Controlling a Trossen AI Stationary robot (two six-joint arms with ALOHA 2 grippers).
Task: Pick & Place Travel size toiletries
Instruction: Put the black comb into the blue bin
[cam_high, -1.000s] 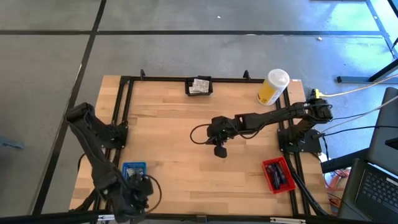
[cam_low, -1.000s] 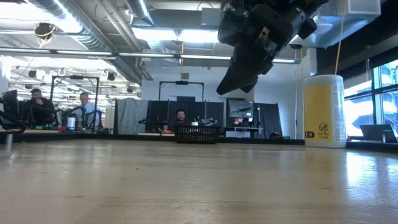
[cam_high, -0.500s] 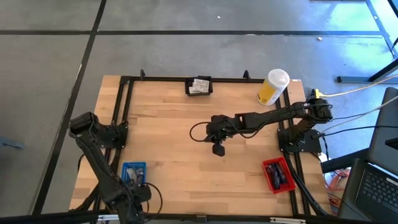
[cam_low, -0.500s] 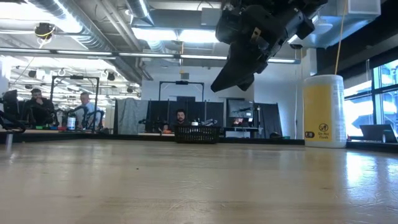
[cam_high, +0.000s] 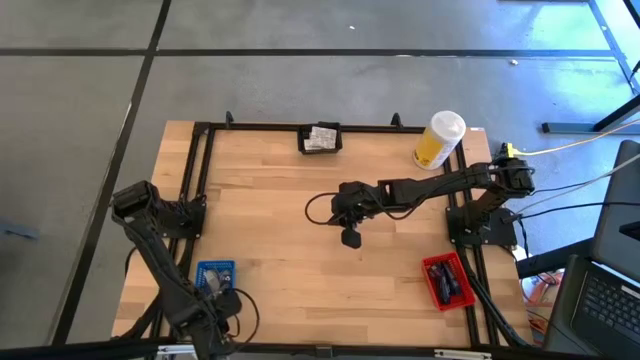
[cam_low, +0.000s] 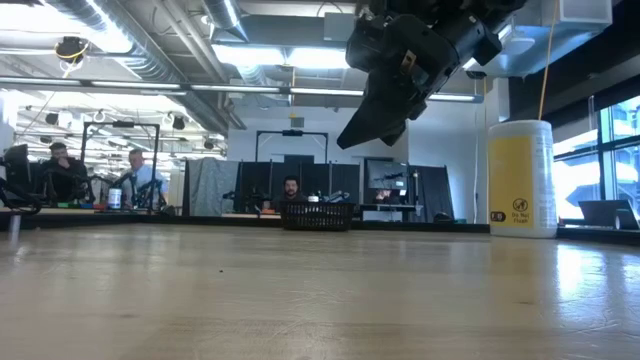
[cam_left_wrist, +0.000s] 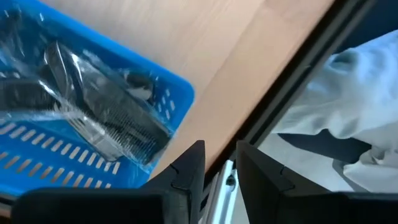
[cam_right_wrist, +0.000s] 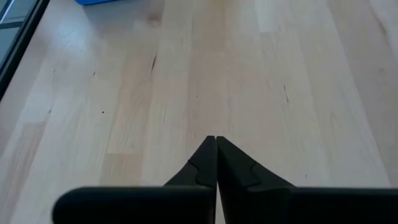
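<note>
Toiletries sit in three places: foil sachets (cam_high: 321, 137) in the black basket (cam_high: 303, 146) at the table's far edge, wrapped items (cam_left_wrist: 93, 118) in the blue tray (cam_high: 216, 270), more in the red tray (cam_high: 436, 286). Left gripper (cam_left_wrist: 214, 168), jaws narrowly apart and empty, hangs at the blue tray's corner; right gripper (cam_right_wrist: 216, 163), jaws together, hovers mid-table

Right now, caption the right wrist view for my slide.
Shut right gripper hovering over bare light wooden table.

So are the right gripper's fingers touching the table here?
Apart. In the low view the right gripper hangs well above the table, with the room's background visible in between; its fingers are shut on nothing.
</note>
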